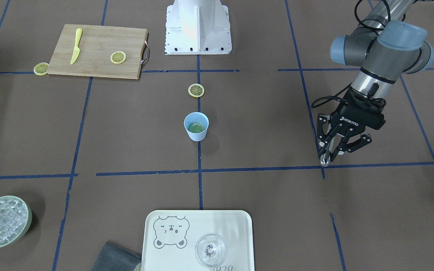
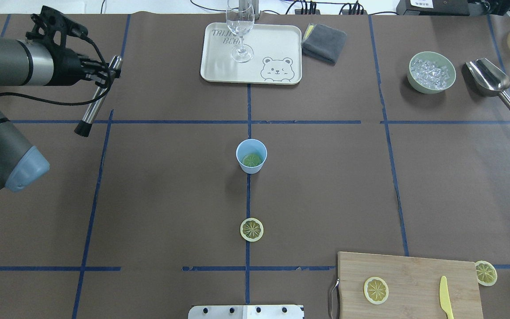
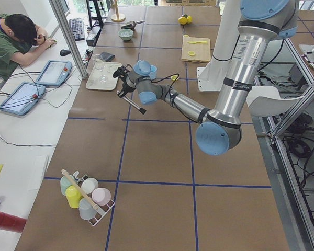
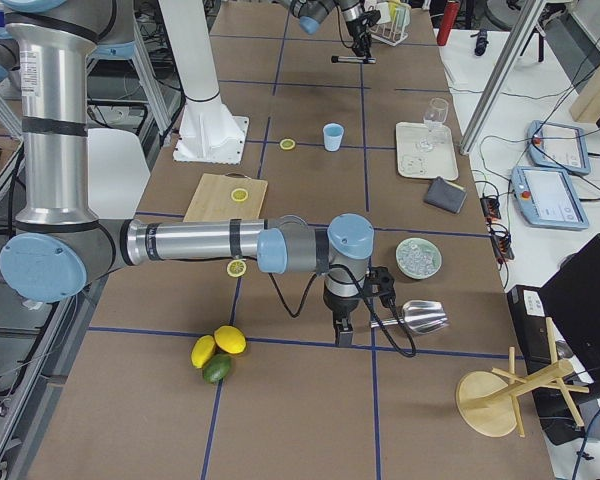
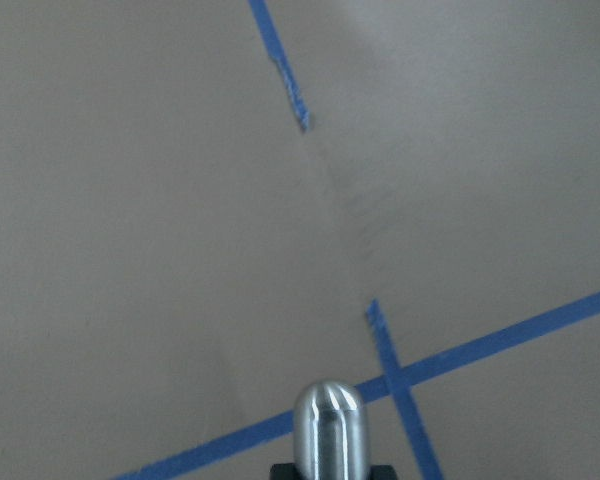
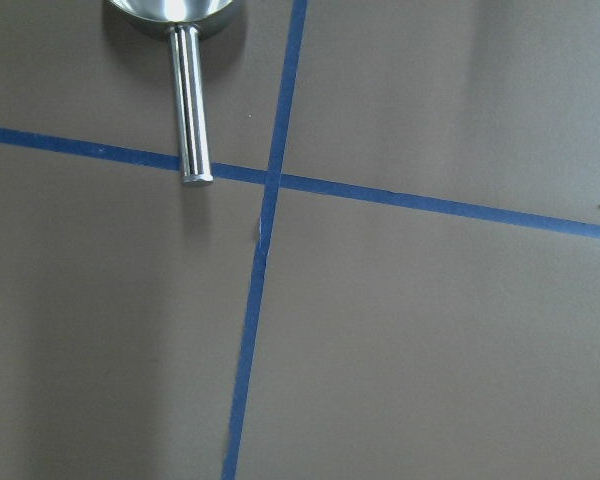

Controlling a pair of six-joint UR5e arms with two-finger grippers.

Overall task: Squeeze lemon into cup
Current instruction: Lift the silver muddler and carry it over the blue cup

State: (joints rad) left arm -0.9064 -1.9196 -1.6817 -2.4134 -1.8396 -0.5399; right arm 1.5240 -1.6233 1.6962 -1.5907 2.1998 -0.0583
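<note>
The light-blue cup (image 1: 196, 128) (image 2: 251, 157) stands upright at the table's centre, with a lemon slice lying in its bottom. A second lemon slice (image 1: 196, 90) (image 2: 252, 229) lies flat on the table between the cup and the robot base. My left gripper (image 1: 338, 147) (image 2: 106, 73) hovers far to the cup's side, shut on a steel rod (image 2: 97, 96) (image 5: 328, 425) that slants down toward the table. My right gripper (image 4: 340, 328) shows only in the exterior right view, low beside the metal scoop; whether it is open or shut I cannot tell.
A cutting board (image 1: 96, 49) holds a yellow knife (image 1: 76, 46) and a lemon slice (image 1: 118, 57); another slice (image 1: 41, 69) lies beside it. A tray (image 2: 219, 66) carries a stemmed glass (image 2: 240, 26). An ice bowl (image 2: 432, 72), a scoop (image 2: 489, 79), a grey cloth (image 2: 324, 42) and whole lemons (image 4: 220, 345) are about.
</note>
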